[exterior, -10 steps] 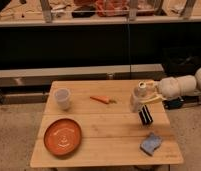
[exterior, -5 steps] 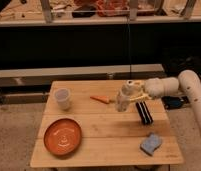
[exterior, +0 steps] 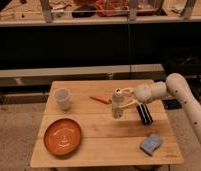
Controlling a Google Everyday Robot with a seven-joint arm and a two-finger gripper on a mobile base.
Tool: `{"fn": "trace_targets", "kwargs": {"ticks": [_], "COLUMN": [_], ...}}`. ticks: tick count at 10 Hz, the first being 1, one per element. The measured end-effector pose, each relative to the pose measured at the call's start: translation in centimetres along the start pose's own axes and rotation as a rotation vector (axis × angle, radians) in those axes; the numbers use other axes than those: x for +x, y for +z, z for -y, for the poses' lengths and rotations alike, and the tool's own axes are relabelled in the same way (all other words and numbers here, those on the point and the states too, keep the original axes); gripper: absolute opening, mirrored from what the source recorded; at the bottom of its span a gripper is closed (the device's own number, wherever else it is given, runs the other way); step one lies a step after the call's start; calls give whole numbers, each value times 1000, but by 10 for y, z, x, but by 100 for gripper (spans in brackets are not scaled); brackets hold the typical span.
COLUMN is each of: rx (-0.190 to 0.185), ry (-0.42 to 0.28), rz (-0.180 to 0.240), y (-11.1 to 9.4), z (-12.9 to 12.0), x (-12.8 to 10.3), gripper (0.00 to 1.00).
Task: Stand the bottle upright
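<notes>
We see the bottle (exterior: 117, 104) upright, long axis vertical, pinched at three o'clock by the gripper (exterior: 125, 102).

Whitish bottle (exterior: 117, 104); pale claw (exterior: 125, 98); orange plate (exterior: 63, 136).

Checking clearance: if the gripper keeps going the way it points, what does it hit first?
The gripper points left across the table and is already at the bottle. Beyond that, likely the carrot, then the cup; depth unclear.
</notes>
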Motion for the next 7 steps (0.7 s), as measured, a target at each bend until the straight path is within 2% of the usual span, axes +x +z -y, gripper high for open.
{"fn": "trace_targets", "kwargs": {"ticks": [3,5,7], "rx": [-28,-35,-53], "ry": [18,21,13], "rz": [-9,18,53], "y": [15,25,30], "z": [-4,-7,-10], "x": [33,59,69], "gripper": [33,33,33]}}
